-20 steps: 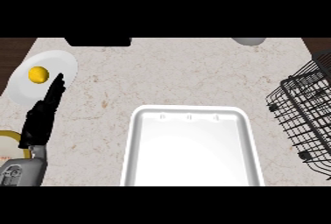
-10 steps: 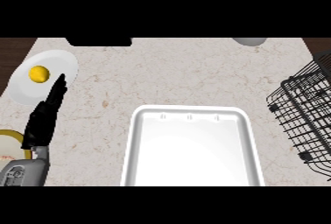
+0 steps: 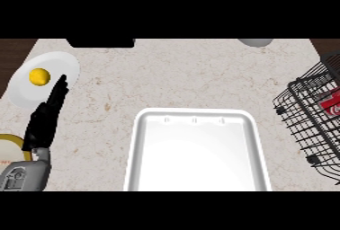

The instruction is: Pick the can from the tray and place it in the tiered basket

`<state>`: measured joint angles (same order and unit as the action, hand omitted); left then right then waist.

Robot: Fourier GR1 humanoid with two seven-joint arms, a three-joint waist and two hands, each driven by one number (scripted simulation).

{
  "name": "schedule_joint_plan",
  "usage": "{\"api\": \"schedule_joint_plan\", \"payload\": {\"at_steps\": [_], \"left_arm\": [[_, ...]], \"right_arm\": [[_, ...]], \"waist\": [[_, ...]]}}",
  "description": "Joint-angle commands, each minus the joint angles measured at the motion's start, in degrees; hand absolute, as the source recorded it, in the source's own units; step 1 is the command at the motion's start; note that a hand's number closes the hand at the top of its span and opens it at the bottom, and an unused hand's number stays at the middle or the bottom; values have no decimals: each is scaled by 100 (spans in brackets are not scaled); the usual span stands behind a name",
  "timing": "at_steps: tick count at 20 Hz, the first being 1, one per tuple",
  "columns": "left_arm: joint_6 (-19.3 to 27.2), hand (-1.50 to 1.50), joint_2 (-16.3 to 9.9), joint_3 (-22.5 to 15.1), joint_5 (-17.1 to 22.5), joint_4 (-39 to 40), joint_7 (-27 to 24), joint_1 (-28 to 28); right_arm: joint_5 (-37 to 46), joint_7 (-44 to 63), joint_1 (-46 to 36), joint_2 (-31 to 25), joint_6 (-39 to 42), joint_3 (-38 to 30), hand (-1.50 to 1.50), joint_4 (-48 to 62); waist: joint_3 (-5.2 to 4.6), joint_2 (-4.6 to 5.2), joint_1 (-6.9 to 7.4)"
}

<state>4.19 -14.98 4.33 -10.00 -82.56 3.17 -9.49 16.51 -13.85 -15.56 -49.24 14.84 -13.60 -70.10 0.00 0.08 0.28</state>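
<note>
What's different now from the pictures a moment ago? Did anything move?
A red can now shows inside the black wire basket at the right edge; in the earlier pictures no red could be seen there. The left hand stayed where it was, fingers straight, pointing toward the plate with the yellow thing. The white tray did not move. The right hand is not in view.

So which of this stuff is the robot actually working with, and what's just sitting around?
Part of the job:
tray
wire basket
red can, already in the basket

Just lying about:
white plate
yellow ball on it
left hand, open
</note>
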Motion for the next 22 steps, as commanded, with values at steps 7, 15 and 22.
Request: {"api": "schedule_joint_plan", "payload": {"at_steps": [7, 15, 22], "left_arm": [[-196, 0, -70, 69, 35, -160, 305, -156], [-19, 0, 89, 56, -71, -241, 130, 43], [41, 0, 183, -101, -249, -365, 269, 38]], "right_arm": [[-933, -443, -504, -366, 482, -1260, -150, 951], [-1531, 43, -407, -1458, 1588, -2141, -150, 2204], [-1186, -1567, -111, -2310, 2340, -2271, -150, 4138]], "waist": [[2, -6, -11], [5, -8, -6], [22, 17, 49]]}}
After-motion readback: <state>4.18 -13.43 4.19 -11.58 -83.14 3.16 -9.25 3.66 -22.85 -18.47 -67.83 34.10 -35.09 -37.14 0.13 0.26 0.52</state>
